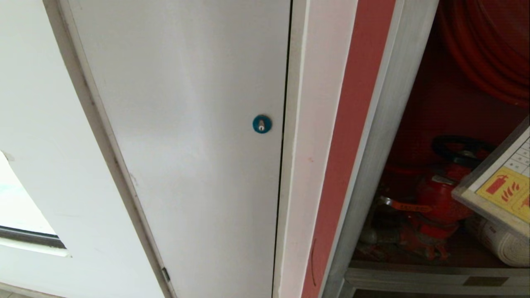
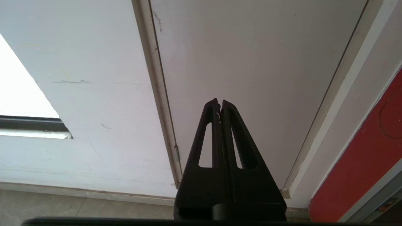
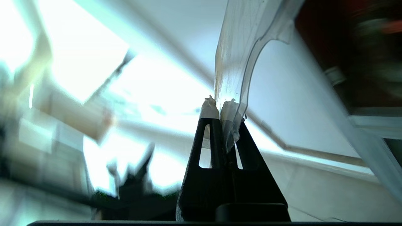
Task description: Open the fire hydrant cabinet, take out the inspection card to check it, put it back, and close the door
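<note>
The left gripper (image 2: 220,105) hangs parked with its fingers pressed together on nothing, facing a plain white door (image 1: 186,124) with a round blue lock (image 1: 261,123). It sits well away from the work, so it is unlikely to cause trouble.

Further right stands the fire hydrant cabinet (image 1: 372,145), open, with its red inside, the red valve (image 1: 439,194) and the white rolled hose (image 1: 503,244) on show. Its glass door is not in the head view.

The right gripper (image 3: 220,105) is pinching the inspection card (image 3: 238,47) by one edge, in what looks like a clear sleeve, and the sheet rises away from the fingertips. In the head view the card (image 1: 503,182) shows at the far right, in front of the valve, its yellow fire-symbol band nearest the camera.

The pinch looks thin and close to the edge, so a quick swing of the wrist could let the card slip or bend. If the card is carried back in at an angle, a corner could catch on the valve wheel or the cabinet frame and pull free. A dropped card would probably land low inside, beside the hose, where it is hard to pick up.
</note>
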`<state>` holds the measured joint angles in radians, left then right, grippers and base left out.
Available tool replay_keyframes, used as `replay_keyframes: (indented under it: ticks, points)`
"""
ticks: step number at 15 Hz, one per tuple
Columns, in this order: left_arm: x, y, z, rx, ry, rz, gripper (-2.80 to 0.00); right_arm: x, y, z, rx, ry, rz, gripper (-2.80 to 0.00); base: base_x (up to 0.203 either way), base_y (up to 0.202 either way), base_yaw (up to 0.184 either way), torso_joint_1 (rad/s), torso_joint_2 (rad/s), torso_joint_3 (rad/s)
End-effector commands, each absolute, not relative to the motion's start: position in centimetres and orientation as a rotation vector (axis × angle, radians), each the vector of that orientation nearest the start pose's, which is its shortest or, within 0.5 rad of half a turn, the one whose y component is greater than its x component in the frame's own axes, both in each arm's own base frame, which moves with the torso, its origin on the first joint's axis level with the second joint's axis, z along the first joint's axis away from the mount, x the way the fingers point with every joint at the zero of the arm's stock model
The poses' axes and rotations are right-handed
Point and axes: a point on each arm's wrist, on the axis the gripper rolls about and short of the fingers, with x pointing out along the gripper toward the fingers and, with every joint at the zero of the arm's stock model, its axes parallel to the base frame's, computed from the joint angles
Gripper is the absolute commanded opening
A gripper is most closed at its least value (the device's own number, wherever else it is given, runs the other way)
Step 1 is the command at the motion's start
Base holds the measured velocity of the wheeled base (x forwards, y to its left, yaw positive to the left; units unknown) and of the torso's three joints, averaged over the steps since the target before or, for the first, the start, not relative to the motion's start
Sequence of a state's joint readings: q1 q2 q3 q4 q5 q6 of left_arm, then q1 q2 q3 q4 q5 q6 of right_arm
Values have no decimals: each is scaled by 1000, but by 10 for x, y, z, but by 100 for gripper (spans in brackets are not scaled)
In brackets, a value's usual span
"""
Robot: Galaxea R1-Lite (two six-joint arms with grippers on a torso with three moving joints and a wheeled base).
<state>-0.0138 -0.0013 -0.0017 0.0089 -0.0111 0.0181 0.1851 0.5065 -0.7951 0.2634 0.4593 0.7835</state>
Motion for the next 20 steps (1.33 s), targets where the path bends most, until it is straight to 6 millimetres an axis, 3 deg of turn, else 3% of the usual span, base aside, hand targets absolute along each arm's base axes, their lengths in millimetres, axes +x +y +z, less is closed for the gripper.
replay_keyframes:
  ticks: [1,4,7,11,15,20]
  points:
    - [-23,0,75,18,7,-25,-280,-30,6,266,673,201,709,-280,0,0,0,0,0,0]
    - [-23,0,75,18,6,-25,-280,-17,10,258,490,232,805,-280,0,0,0,0,0,0]
    - [-23,0,75,18,7,-25,-280,20,19,254,339,316,851,-280,0,0,0,0,0,0]
    - [-23,0,75,18,7,-25,-280,63,32,255,135,355,1053,-280,0,0,0,0,0,0]
    - [-23,0,75,18,7,-25,-280,92,63,267,24,385,1258,-280,0,0,0,0,0,0]
    - [-23,0,75,18,7,-25,-280,126,108,278,-45,323,1325,-280,0,0,0,0,0,0]
